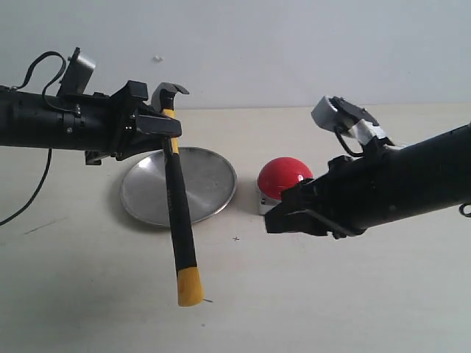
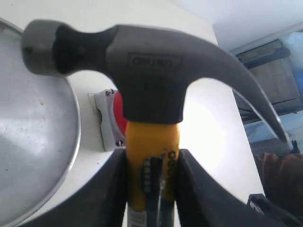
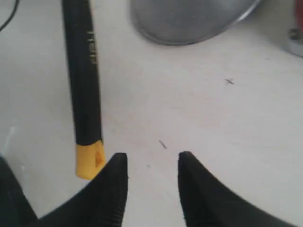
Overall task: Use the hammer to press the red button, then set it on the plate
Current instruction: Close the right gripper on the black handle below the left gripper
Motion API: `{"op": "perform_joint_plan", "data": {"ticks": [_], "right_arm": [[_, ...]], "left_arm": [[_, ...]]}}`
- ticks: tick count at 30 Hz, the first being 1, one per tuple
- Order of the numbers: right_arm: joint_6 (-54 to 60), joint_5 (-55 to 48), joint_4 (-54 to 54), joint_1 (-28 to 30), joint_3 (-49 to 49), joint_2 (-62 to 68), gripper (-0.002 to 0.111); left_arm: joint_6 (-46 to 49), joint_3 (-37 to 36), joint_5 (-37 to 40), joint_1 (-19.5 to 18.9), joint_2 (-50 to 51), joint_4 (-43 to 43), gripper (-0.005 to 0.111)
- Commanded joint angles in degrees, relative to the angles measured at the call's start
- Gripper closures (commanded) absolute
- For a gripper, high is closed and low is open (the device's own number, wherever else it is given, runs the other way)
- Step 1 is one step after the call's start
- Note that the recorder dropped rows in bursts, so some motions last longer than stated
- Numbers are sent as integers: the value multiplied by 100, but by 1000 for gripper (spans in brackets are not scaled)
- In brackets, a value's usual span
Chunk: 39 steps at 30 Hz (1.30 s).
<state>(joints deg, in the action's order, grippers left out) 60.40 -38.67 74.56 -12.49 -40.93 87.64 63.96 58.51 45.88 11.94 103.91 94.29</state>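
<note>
- Left claw (image 2: 151, 172) pinches hammer (image 1: 179, 213) at yellow neck, just under head; we rate that right.
- Head-heavy, stiff; handle below claw may swing.
- Right claw (image 3: 152, 182) spread, empty.

Black-yellow hammer (image 1: 179, 213), red button (image 1: 284, 175), base (image 1: 263, 204) seemingly grey

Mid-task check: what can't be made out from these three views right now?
- Red button: base partly hidden by the right arm in the exterior view; mostly behind the hammer in the left wrist view.
- Plate: cut off by the frame edge in both wrist views.
</note>
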Motion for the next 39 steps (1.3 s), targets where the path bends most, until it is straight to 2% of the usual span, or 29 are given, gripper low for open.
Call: {"op": "perform_joint_plan", "data": {"ticks": [1, 6, 17, 32, 37, 39], "right_arm": [[1414, -4, 1232, -496, -67, 234, 52], [1944, 707, 1807, -1032, -147, 412, 44], [1747, 1077, 1848, -1807, -1030, 1151, 45], [1474, 974, 2094, -1820, -1734, 2194, 45], [1474, 947, 2106, -1820, -1734, 2306, 51], [1474, 959, 2106, -1820, -1753, 2306, 62]], "left_arm": [[40, 3, 141, 18, -59, 384, 107], [40, 3, 103, 18, -59, 389, 107], [40, 3, 113, 18, -59, 389, 107], [51, 3, 129, 18, -59, 389, 107], [37, 3, 129, 18, -59, 369, 107], [37, 3, 129, 18, -59, 369, 107]]}}
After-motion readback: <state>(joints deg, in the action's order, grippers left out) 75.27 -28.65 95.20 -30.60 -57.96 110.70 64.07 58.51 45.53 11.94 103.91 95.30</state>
